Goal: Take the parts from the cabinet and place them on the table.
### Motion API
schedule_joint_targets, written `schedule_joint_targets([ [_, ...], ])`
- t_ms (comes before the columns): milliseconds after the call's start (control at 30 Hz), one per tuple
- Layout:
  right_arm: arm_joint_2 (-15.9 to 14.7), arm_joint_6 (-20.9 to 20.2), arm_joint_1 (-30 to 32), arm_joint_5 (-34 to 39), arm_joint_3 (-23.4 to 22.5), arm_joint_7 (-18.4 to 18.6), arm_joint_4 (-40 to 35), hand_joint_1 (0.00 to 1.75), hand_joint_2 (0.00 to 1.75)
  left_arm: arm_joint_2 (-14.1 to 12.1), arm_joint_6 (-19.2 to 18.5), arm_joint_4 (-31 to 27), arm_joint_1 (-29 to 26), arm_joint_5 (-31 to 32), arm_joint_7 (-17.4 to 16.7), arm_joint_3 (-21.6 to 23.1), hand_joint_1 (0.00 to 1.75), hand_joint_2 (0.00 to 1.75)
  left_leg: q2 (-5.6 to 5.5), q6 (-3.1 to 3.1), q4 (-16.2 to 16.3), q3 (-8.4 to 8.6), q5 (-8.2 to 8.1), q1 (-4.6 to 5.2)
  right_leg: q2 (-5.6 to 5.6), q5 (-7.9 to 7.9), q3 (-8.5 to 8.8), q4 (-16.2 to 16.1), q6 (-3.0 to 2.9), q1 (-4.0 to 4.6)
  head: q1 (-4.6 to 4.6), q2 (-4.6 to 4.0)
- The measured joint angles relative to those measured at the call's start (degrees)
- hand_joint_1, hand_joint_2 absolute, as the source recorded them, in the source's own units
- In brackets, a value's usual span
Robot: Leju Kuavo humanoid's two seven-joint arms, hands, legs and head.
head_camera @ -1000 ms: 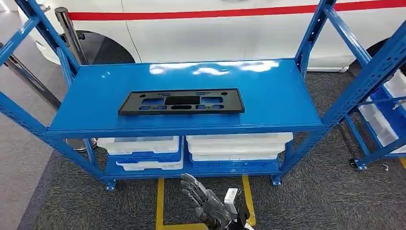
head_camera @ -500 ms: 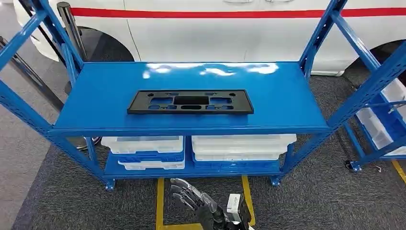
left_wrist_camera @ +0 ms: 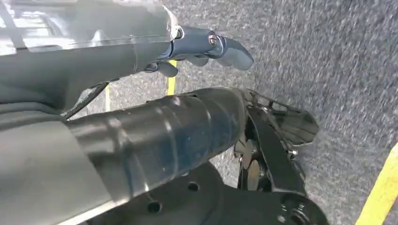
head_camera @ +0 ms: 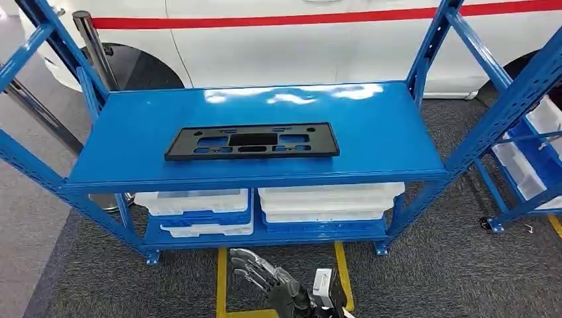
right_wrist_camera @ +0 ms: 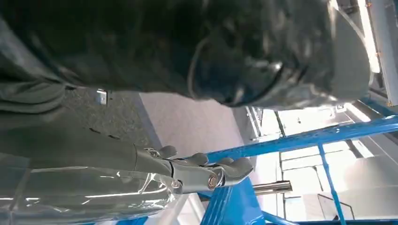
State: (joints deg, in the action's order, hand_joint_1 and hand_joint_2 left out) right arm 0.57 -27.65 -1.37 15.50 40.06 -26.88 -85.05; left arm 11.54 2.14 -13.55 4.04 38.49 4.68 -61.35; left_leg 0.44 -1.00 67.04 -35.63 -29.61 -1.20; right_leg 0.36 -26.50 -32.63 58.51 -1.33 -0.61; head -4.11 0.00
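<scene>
A flat black plate part [head_camera: 252, 141] with several cut-outs lies on the top shelf of the blue cabinet [head_camera: 384, 126], left of the middle. Low in the head view, my right hand [head_camera: 260, 270] hovers over the floor in front of the cabinet's bottom shelf, well below the part. Its fingers are spread and it holds nothing. In the right wrist view the same hand [right_wrist_camera: 197, 171] shows empty against the blue frame. My left hand [left_wrist_camera: 206, 47] hangs over the grey carpet with its fingers stretched out and empty.
White bins [head_camera: 328, 202] fill the cabinet's lower shelf. A second blue rack [head_camera: 530, 152] with bins stands at the right. A white vehicle [head_camera: 298, 40] is parked behind the cabinet, and a chrome post [head_camera: 93, 40] stands at the back left. Yellow floor lines [head_camera: 221, 278] run under my right hand.
The camera swayed slightly and came back. My right hand has drifted a little to the left, its fingers still spread. The black part has not moved.
</scene>
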Motion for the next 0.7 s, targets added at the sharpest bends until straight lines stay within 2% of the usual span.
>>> schedule_joint_targets([
  [33, 0.00, -0.02, -0.04, 0.02, 0.04, -0.02, 0.00, 0.00, 0.00, 0.00, 0.06, 0.00, 0.05, 0.00, -0.13, 0.00, 0.00, 0.00, -0.01, 0.08, -5.38, 2.55, 2.45, -0.06, 0.05, -0.19, 0.04, 0.24, 0.27, -0.07, 0.00, 0.00],
  [67, -0.02, -0.04, -0.08, 0.02, 0.11, -0.02, 0.00, 0.00, 0.00, 0.00, 0.15, 0.00, 0.05, 0.02, -0.24, -0.02, 0.00, 0.00, -0.12, 0.24, -8.15, 3.84, 1.97, -0.03, 0.06, -0.35, -0.06, 0.43, 0.55, 0.01, 0.00, 0.00],
  [100, -0.07, -0.04, -0.17, 0.04, 0.15, -0.02, -0.02, 0.00, 0.00, 0.02, 0.22, 0.00, 0.13, 0.02, -0.31, -0.04, 0.00, 0.00, -0.26, 0.79, -8.50, 3.78, 2.24, 0.36, 0.11, -0.42, -0.30, 0.74, 0.95, 0.30, 0.00, 0.00],
  [200, -0.09, -0.09, -0.23, 0.04, 0.33, -0.04, -0.04, 0.00, 0.00, 0.00, 0.46, 0.00, 0.16, 0.02, -0.42, -0.07, 0.00, 0.00, -0.26, 1.75, -8.48, 3.55, 2.49, 0.54, 0.08, 0.00, -0.25, 0.27, 1.94, 0.24, -0.02, 0.00],
  [233, -0.13, -0.07, -0.26, 0.04, 0.33, -0.04, -0.13, 0.00, 0.00, 0.04, 0.46, 0.02, 0.17, 0.02, -0.44, -0.09, 0.00, 0.00, -0.18, 2.43, -9.13, 3.72, 2.96, 0.15, 0.09, -0.40, -0.38, 0.63, 2.28, 0.03, 0.00, 0.00],
  [267, -0.20, -0.09, -0.31, 0.07, 0.33, -0.07, -0.20, 0.00, 0.00, 0.02, 0.46, 0.02, 0.25, 0.02, -0.42, -0.09, 0.00, 0.00, -0.14, 2.69, -9.19, 3.74, 3.04, 0.22, -0.06, -1.53, -0.86, 1.94, 2.46, -0.06, -0.09, 0.00],
  [300, -0.22, -0.09, -0.39, 0.07, 0.35, -0.07, -0.22, 0.00, 0.00, 0.02, 0.46, 0.02, 0.30, 0.02, -0.42, -0.09, 0.00, 0.00, -0.11, 3.05, -9.17, 3.61, 3.09, 0.22, -0.04, -3.68, -2.32, 5.14, 2.63, -0.05, -0.07, 0.00],
  [367, -0.37, -0.11, -0.34, 0.11, 0.39, -0.07, -0.15, 0.00, 0.00, 0.02, 0.50, 0.02, 0.23, 0.00, -0.39, -0.09, 0.00, 0.00, -0.03, 3.21, -9.13, 3.39, 3.09, 0.41, -0.06, -8.15, -6.87, 14.79, 2.96, -0.14, -0.07, 0.00],
  [400, -0.53, -0.11, -0.32, 0.11, 0.44, -0.07, -0.15, 0.00, 0.00, 0.02, 0.50, 0.02, 0.24, -0.04, -0.37, -0.11, 0.00, 0.00, -0.02, 3.22, -9.09, 3.31, 3.09, 0.48, -0.07, -8.91, -8.38, 17.89, 2.97, -0.14, -0.07, 0.00],
  [433, -0.63, -0.13, -0.32, 0.11, 0.48, -0.07, -0.15, 0.00, 0.00, 0.02, 0.55, 0.02, 0.25, -0.07, -0.37, -0.11, 0.00, 0.00, -0.02, 3.22, -9.02, 3.33, 3.08, 0.55, -0.07, -8.16, -8.56, 18.24, 2.89, -0.12, -0.07, 0.00],
  [467, -0.70, -0.13, -0.33, 0.11, 0.52, -0.07, -0.15, 0.00, 0.00, 0.02, 0.55, 0.02, 0.24, -0.07, -0.37, -0.11, 0.00, 0.00, -0.03, 3.22, -8.97, 3.37, 3.07, 0.62, -0.06, -6.31, -7.41, 15.91, 2.70, -0.10, -0.07, 0.00],
  [533, -0.74, -0.13, -0.37, 0.11, 0.61, -0.07, -0.17, 0.00, 0.00, 0.09, 0.54, 0.02, 0.27, -0.11, -0.33, -0.11, 0.00, 0.00, -0.12, 3.17, -8.94, 3.63, 3.01, 0.78, -0.07, -1.18, -2.20, 5.76, 1.88, 0.09, -0.07, 0.00],
  [567, -0.76, -0.13, -0.45, 0.11, 0.61, -0.07, -0.20, 0.00, 0.00, 0.13, 0.54, 0.02, 0.27, -0.20, -0.31, -0.11, 0.00, 0.00, -0.10, 3.10, -8.96, 3.69, 2.97, 0.76, -0.15, -0.25, -0.01, 1.07, 1.27, 0.45, -0.07, 0.00],
  [600, -0.79, -0.13, -0.53, 0.13, 0.65, -0.07, -0.20, 0.00, 0.00, 0.20, 0.52, 0.09, 0.27, -0.26, -0.31, -0.11, 0.00, 0.00, -0.06, 2.72, -8.80, 3.52, 2.91, 1.14, -0.45, -0.69, 0.22, 0.35, 1.06, 0.75, 0.00, 0.00],
  [700, -0.92, -0.15, -0.50, 0.20, 0.74, -0.11, -0.33, 0.00, 0.00, 0.17, 0.52, 0.09, 0.33, -0.33, -0.26, -0.13, 0.00, 0.00, 0.02, 1.88, -9.23, 3.64, 3.12, 0.82, -0.18, -0.44, 0.08, 0.19, 0.93, 0.97, -0.07, 0.00],
])
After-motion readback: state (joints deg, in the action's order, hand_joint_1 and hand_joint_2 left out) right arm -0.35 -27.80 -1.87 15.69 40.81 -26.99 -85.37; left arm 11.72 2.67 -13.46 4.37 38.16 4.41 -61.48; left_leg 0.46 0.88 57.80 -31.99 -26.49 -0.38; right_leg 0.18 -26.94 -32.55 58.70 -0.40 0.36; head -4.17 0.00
